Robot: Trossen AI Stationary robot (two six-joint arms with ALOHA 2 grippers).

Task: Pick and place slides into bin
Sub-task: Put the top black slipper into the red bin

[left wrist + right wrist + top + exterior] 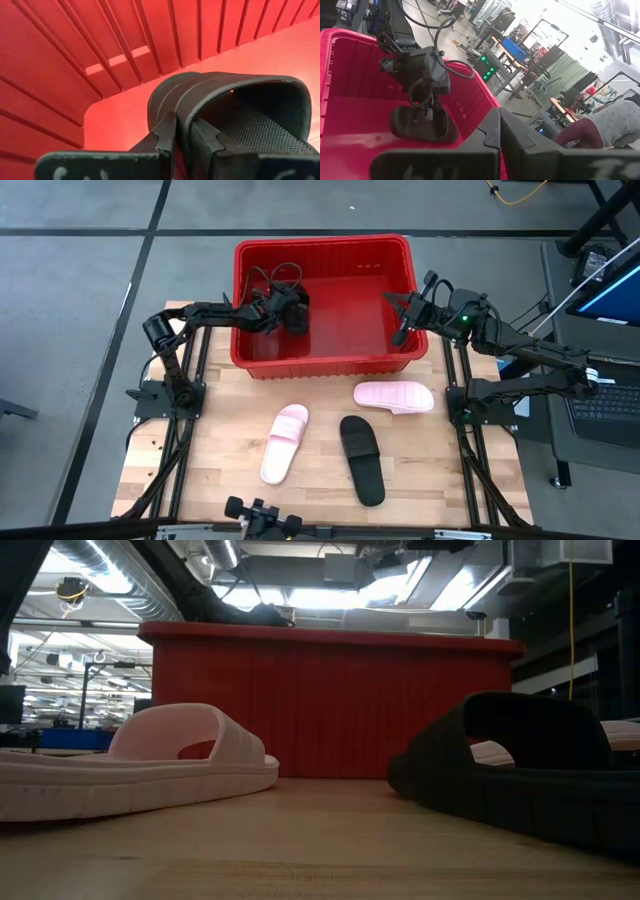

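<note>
The red bin [325, 250] stands at the table's far middle. My left gripper [283, 310] reaches into its left part and is shut on a black slide [296, 312], which also shows in the right wrist view [417, 125]. My right gripper [404, 320] is shut and empty over the bin's right rim. On the table in front of the bin, one pink slide [285, 442] [393, 396] and a second black slide [362, 460] lie on their soles, and another pink slide lies on its side. My left gripper pinches the black slide's strap [186, 107] at its side edge, one finger [165, 137] outside the strap and one [206, 145] inside the opening under it. The fingers come from the table's left, slanting down. The slide sits low in the bin, sole down; whether it touches the floor I cannot tell.
The bin's ribbed left wall [75, 60] is close beside the held slide. In the low view the near pink slide [130, 760] and the black slide [520, 770] lie before the bin's front wall [330, 700]. Bare wooden table lies at the near edge [450, 480].
</note>
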